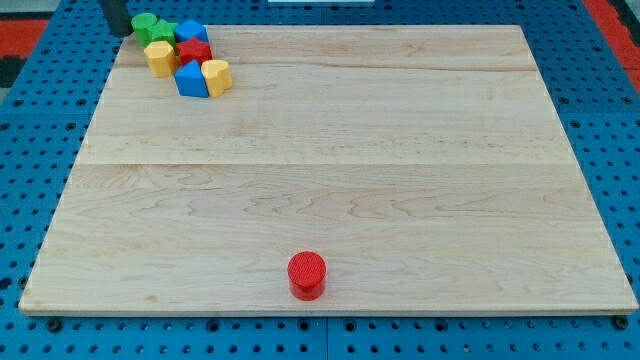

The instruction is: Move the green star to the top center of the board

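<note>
The green star (165,33) sits in a tight cluster of blocks at the board's top left corner. A round green block (145,24) touches it on the left. A blue block (191,31) is on its right, a red block (194,51) below right, and a yellow block (158,58) below. My tip (120,34) is at the view's top left, just left of the round green block, at the board's corner. The rod's upper part is cut off by the view's top edge.
A blue block (191,79) and a yellow block (216,76) form the cluster's lower edge. A red cylinder (307,274) stands alone near the bottom centre. The wooden board (340,170) lies on a blue perforated table.
</note>
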